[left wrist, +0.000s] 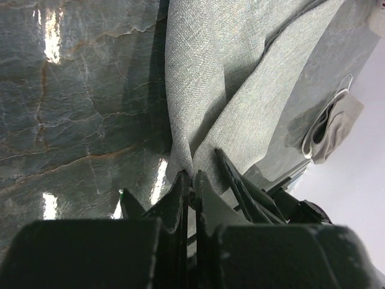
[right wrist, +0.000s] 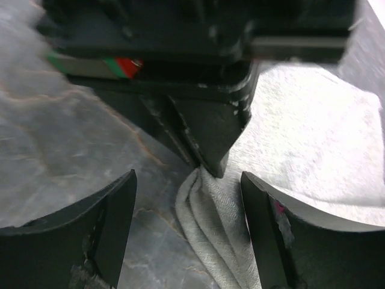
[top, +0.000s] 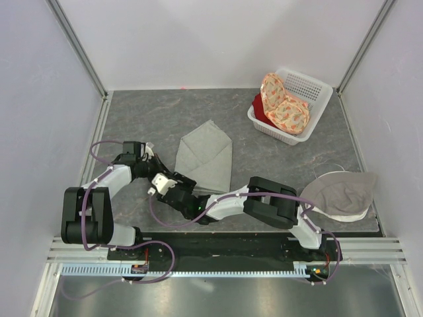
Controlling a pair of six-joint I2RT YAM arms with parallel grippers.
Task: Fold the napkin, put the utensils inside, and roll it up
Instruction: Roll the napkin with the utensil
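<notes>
The left hand (left wrist: 191, 180) is shut tight, its two dark fingers pinching a gathered corner of the napkin (top: 208, 155). The cloth bunches into soft ridges where it leaves the fingertips. The right hand (right wrist: 187, 180) stands wide, one black curved finger on each side of that bunched corner and of the left hand's tips. It grips nothing, and there is bare tabletop between its left finger and the cloth. Whether its right finger brushes the fabric cannot be told.

The napkin is a plain sage-grey woven cloth lying folded on the middle of the tabletop (top: 145, 119). It forms a flat pointed shape with overlapping layers, and its near-left corner is lifted into the pinch. The tabletop is glossy grey stone-look with fine rust-coloured veins.

A white slotted plastic basket (top: 310, 89) at the far right holds orange floral cloths (top: 284, 105). A paler beige-grey cloth (top: 340, 191) lies crumpled near the right edge.
</notes>
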